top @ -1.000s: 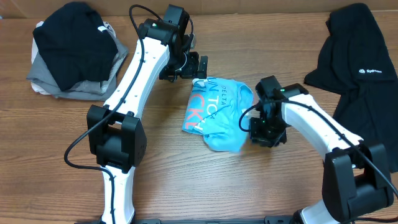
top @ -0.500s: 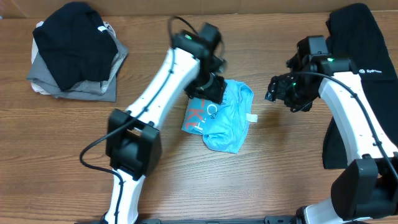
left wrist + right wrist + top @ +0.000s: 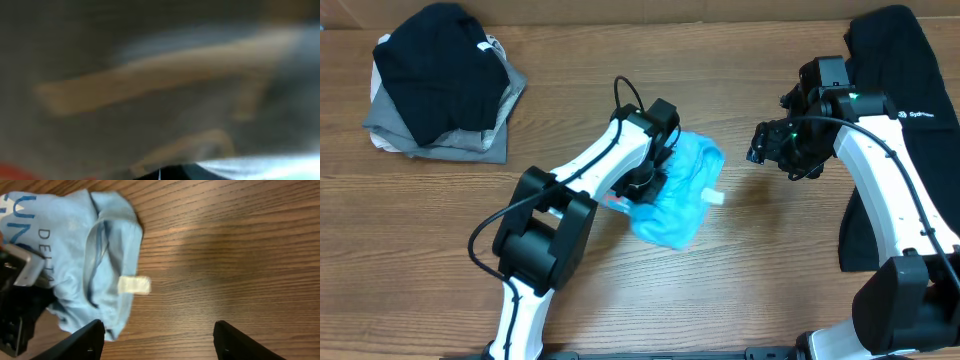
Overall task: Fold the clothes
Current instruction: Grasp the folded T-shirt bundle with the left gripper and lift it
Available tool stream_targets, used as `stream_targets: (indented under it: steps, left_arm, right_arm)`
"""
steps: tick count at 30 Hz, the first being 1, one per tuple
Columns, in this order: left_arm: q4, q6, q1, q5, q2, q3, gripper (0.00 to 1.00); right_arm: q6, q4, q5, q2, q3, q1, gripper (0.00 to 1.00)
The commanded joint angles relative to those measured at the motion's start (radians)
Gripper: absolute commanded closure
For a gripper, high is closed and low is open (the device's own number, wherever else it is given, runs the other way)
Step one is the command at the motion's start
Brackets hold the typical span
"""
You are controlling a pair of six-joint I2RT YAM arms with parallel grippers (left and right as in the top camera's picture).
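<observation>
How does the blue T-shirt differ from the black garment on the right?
The blue T-shirt is bunched mid-table with the left gripper on it; the black garment lies spread at the right edge, untouched. The blue T-shirt shows a white tag; the black garment a small white logo. Both rest on the table.

Wood table [image 3: 420, 250]: T-shirt [image 3: 688, 190], black garment [image 3: 910, 100], pile [image 3: 440, 85]

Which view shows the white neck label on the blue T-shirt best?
The right wrist view: the white label lies sharp and unobstructed at the collar of the blue T-shirt. Overhead shows the label only as a small speck at the shirt's right edge. The left wrist view is too blurred to tell.
</observation>
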Motion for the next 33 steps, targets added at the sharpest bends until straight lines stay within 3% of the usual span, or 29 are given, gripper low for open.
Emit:
stream_targets:
  steps: [1,3,4,5,6,9,14,22,30,33]
  left_arm:
    - [0.024,0.022,0.092,-0.314,0.015,-0.072,0.96]
    - [0.047,0.022,0.122,-0.37,0.015,-0.071,0.83]
    - [0.066,0.022,0.14,-0.411,0.015,-0.071,0.44]
    - [0.081,0.022,0.159,-0.45,0.015,-0.071,0.24]
    - [0.097,0.022,0.175,-0.481,0.015,-0.071,0.14]
    - [0.134,0.023,0.22,-0.537,0.014,-0.051,0.1]
    - [0.011,0.034,0.243,-0.43,0.014,0.118,0.15]
    - [-0.2,0.275,0.148,-0.04,0.011,0.454,0.12]
    - [-0.209,0.338,0.021,0.027,0.013,0.362,0.0]
    - [-0.174,0.338,0.0,0.07,0.013,0.29,0.0]
  right_arm:
    - [-0.032,0.002,-0.004,-0.018,0.019,-0.001,0.27]
    - [-0.039,0.005,-0.004,-0.018,0.019,-0.001,0.27]
    - [-0.042,0.007,-0.004,-0.018,0.019,-0.001,0.27]
    - [-0.049,0.009,-0.004,-0.018,0.019,-0.001,0.27]
    - [-0.053,0.009,0.0,-0.018,0.019,-0.001,0.26]
    - [-0.053,0.008,0.028,-0.018,0.019,-0.001,0.23]
    - [-0.052,0.011,0.029,-0.018,0.019,-0.001,0.22]
    - [-0.052,0.027,0.03,-0.018,0.019,-0.001,0.18]
    - [-0.053,0.028,0.03,-0.018,0.019,-0.002,0.14]
    - [-0.053,0.034,0.03,-0.017,0.019,-0.001,0.13]
